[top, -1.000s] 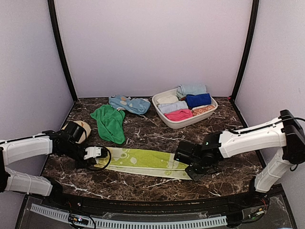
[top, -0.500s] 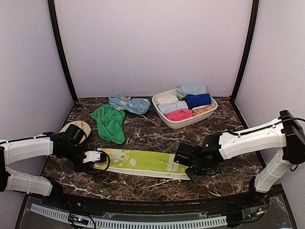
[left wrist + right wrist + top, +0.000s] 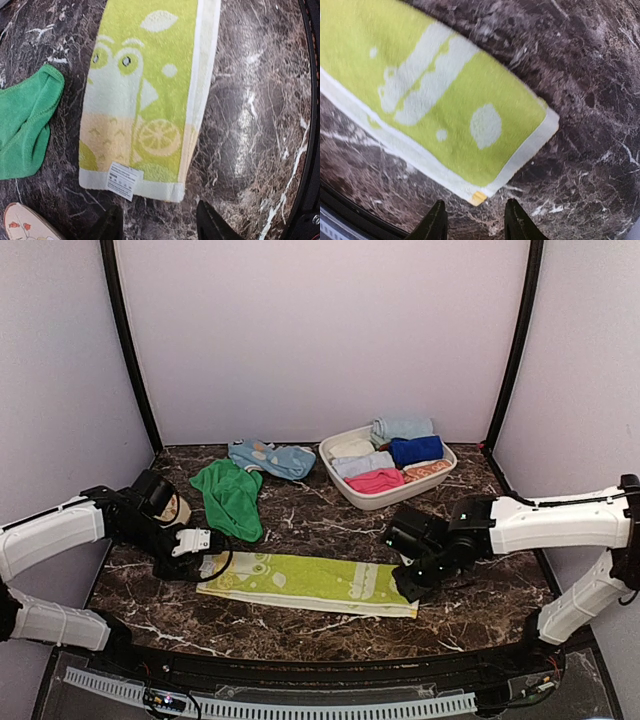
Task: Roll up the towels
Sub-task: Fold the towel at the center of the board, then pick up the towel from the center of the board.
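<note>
The pale lime towel [image 3: 305, 582] lies flat as a long folded strip along the front of the table. Its left end [image 3: 145, 105], with a white label, lies just ahead of my left gripper [image 3: 160, 226], which is open and holds nothing. Its right end [image 3: 440, 100], with a small yellow tag, lies just ahead of my right gripper [image 3: 475, 221], also open and holding nothing. From above, the left gripper [image 3: 200, 552] and right gripper [image 3: 408, 585] hover over the strip's two ends. The bright green towel [image 3: 230, 498] lies crumpled behind the left end, also visible as green towel [image 3: 25, 130].
A white basket [image 3: 345, 490] with several rolled cloths stands at the back right. A light blue cloth [image 3: 272, 457] lies at the back centre. A tan leaf-print disc [image 3: 178, 510] sits behind my left arm, its edge showing as disc [image 3: 20, 224]. Purple walls close in three sides.
Both grippers have opened and let go of the lime towel's ends, which now lie flat. Both have lifted back from the towel, the right arm moving up and away.
</note>
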### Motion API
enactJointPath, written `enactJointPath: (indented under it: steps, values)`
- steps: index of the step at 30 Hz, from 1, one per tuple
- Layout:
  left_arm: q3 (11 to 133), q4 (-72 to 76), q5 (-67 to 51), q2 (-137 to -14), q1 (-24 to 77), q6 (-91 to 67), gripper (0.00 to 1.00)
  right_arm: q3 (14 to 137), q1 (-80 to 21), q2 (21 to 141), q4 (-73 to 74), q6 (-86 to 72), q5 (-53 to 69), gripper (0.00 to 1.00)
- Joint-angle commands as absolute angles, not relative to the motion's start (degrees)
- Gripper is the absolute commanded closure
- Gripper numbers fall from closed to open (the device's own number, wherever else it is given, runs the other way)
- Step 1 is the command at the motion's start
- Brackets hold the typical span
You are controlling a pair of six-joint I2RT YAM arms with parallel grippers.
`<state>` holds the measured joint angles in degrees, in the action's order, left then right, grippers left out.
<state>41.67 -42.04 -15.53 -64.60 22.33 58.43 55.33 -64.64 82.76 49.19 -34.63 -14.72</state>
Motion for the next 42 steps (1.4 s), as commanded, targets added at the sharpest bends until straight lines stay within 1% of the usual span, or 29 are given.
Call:
enactJointPath:
  steps: [1,4,6,8,12,18,21,24,27,31,34,35,39,42]
  values:
    - [43.5,-36.5,-19.7,-68.9,22.1,51.9,0.5,56.6,-56.7,83.5,43.1,-34.9,-10.4,0.59]
    - [41.9,-27.5,-15.3,-73.0,22.3,48.3,0.52,55.9,-52.2,86.3,40.9,-34.7,-9.9,0.51]
    - [40.2,-24.2,-12.5,-75.2,22.5,47.9,0.53,54.9,-50.0,88.0,39.6,-34.3,-9.2,0.43]
    - [38.6,-21.6,-11.0,-76.3,22.5,48.1,0.54,53.7,-48.9,89.4,38.6,-34.3,-8.5,0.39]
    - [35.7,-21.3,-10.3,-76.8,22.5,49.8,0.55,50.7,-47.6,90.2,35.4,-34.8,-6.3,0.38]
    - [31.2,-20.5,-8.8,-75.7,22.6,52.5,0.55,47.7,-46.2,90.5,32.7,-34.8,-4.4,0.39]
    - [31.5,-23.4,-11.6,-74.5,22.6,52.3,0.55,47.9,-45.9,90.5,32.1,-34.3,-4.0,0.42]
    - [31.2,-25.3,-14.9,-72.2,22.6,53.0,0.53,49.4,-45.4,91.7,32.1,-33.2,-3.7,0.42]
    - [31.2,-26.6,-15.6,-71.0,22.6,53.6,0.52,50.8,-44.9,94.2,31.9,-31.8,-2.9,0.43]
    - [33.2,-29.1,-14.8,-71.6,22.7,52.4,0.51,51.6,-44.6,95.8,31.7,-30.3,-1.4,0.48]
    - [34.8,-29.8,-13.7,-71.4,22.7,51.9,0.51,51.3,-44.6,96.3,30.0,-29.6,2.3,0.54]
    - [35.3,-29.9,-13.4,-71.1,22.6,51.8,0.51,51.2,-44.6,96.5,29.7,-29.8,3.0,0.59]
    - [37.8,-31.4,-13.4,-69.2,21.5,52.3,0.5,50.1,-44.6,95.2,28.8,-31.3,4.3,0.86]
    - [38.1,-31.2,-13.1,-68.1,20.8,53.1,0.49,49.6,-44.6,93.9,28.7,-32.0,6.1,1.0]
